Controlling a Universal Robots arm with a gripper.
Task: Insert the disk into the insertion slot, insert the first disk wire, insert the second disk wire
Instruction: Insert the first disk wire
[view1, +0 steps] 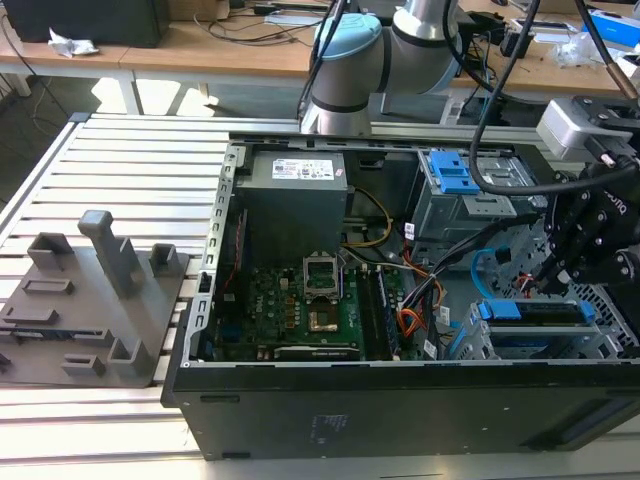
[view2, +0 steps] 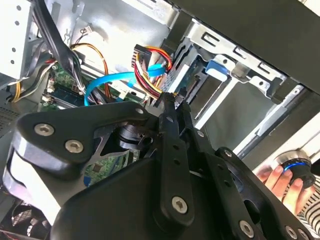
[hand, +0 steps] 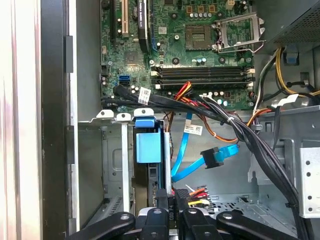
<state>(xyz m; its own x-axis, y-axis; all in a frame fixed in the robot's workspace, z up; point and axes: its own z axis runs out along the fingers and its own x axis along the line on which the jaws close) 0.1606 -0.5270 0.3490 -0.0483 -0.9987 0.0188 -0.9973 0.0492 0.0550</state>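
The disk (view1: 530, 312), framed by its blue carrier (hand: 148, 145), sits inside the insertion slot of the perforated grey cage (view1: 603, 345) at the case's front corner, on the exterior view's right. My gripper (hand: 172, 197) hovers just behind the disk and is shut on the dark plug of the first disk wire (hand: 198, 192), whose orange-red and yellow leads trail off to one side. In the second wrist view the fingertips (view2: 169, 101) pinch that plug close to the disk's rear edge. The second disk wire (hand: 189, 166), light blue, hangs loose beside it with its plug (hand: 212, 157) free.
A thick black cable bundle (hand: 235, 125) crosses above the cage. The motherboard (view1: 300, 310) and power supply (view1: 295, 200) take up the case's left part. A taller cage with a blue latch (view1: 455, 175) stands behind. A person's hand (view2: 280, 181) holds a knob outside the case. A grey fixture (view1: 95, 300) sits on the table.
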